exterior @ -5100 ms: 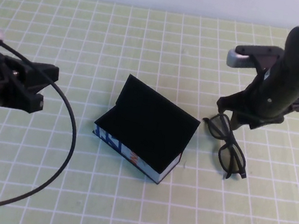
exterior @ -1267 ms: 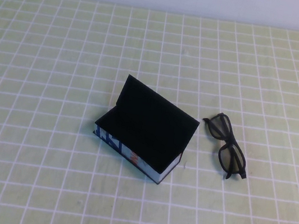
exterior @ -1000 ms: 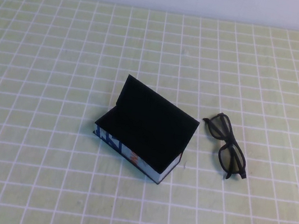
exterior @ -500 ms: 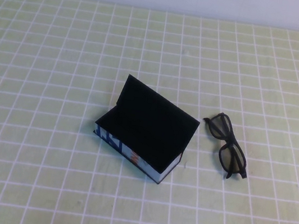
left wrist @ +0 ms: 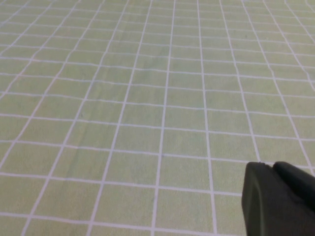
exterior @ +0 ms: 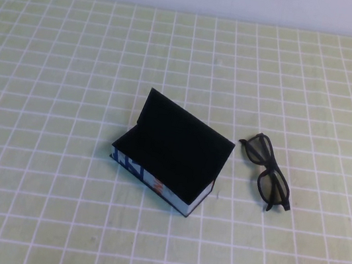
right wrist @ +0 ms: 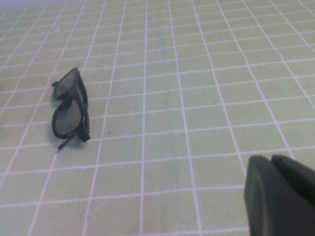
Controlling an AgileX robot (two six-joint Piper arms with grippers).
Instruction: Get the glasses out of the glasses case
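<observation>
The right gripper (right wrist: 280, 196) shows only in its own wrist camera, as a dark block with two fingers lying side by side and pressed together, nothing between them; it hangs above bare cloth, well apart from the glasses. The left gripper (left wrist: 278, 199) shows the same way in the left wrist camera: its two dark fingers lie against each other, holding nothing, over plain checked cloth. Neither arm reaches into the high view. The glasses (exterior: 267, 172) lie out of the case, resting on the tablecloth (exterior: 74, 55) to the right of centre, folded, with the frame running from far-left to near-right and the dark lenses standing on edge. In the right wrist camera the glasses (right wrist: 71, 108) sit alone on the cloth, arms tucked behind the front. Just to their left, apart from them by a narrow strip of cloth, stands the glasses case (exterior: 169, 151), a black box set at a slant near the middle of the table. Its flap lid is raised and leans back toward the far side, showing the black lining. The near long side of the box carries a white-blue panel with a little orange print. The cloth is pale green with a white grid and covers the whole table, up to a light wall at the far edge.
</observation>
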